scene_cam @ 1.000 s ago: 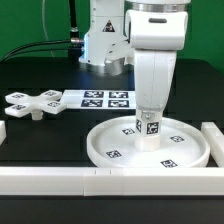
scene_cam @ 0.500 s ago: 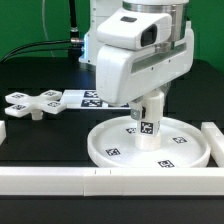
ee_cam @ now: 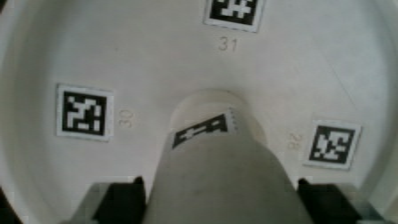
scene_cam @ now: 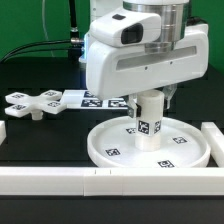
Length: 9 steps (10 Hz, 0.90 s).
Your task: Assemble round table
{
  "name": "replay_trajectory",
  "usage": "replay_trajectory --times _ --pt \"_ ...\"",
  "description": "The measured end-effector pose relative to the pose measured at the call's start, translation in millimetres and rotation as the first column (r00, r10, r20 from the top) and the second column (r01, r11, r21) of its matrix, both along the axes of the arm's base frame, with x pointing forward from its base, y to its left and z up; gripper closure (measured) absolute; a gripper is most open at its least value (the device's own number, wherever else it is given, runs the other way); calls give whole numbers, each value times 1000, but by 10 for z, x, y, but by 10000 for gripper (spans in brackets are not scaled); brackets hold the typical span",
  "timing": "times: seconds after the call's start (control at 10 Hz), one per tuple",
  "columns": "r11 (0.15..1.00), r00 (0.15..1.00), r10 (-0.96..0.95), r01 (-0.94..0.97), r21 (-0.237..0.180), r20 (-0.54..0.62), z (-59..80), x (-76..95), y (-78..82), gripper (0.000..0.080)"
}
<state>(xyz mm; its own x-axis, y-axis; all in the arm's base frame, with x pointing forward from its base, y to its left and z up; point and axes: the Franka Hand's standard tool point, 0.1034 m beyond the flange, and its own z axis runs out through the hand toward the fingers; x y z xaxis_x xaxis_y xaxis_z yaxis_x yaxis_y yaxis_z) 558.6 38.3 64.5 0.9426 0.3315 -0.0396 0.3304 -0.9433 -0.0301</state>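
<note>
The round disc (scene_cam: 105, 152) lies flat on the table, rim up, with several tags on its face. The short post (scene_cam: 149, 125) stands upright on its central hub. My gripper (scene_cam: 150, 98) comes down over the post's top and is shut on it; the fingertips show below the wide hand in the exterior view. In the wrist view the post (ee_cam: 222, 160) runs between my two dark fingers (ee_cam: 121, 200) of the gripper (ee_cam: 222, 202), with the disc face (ee_cam: 125, 50) below. The cross-shaped foot (scene_cam: 30, 102) lies apart at the exterior view's left.
The marker board (scene_cam: 100, 98) lies behind the disc. A long white rail (scene_cam: 60, 180) runs along the front and another rail (scene_cam: 213, 135) stands at the exterior view's right. The robot base (scene_cam: 100, 40) stands at the back.
My hand has turned about the post's axis, now showing its broad side to the camera. The tags on the post have shifted round. The disc and foot have not moved.
</note>
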Motion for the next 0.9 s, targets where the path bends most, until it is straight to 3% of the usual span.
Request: replay_trajectory --times 0.2,0.3,0.7,0.9 --pt "962 962 -274 273 -4 -6 -1 -2 3 392" --pt "889 889 -457 457 -10 -10 -4 -9 10 392" --pt "740 740 -672 672 -18 -17 -9 -11 23 390" --pt "533 532 -846 846 -8 -24 -11 3 28 390"
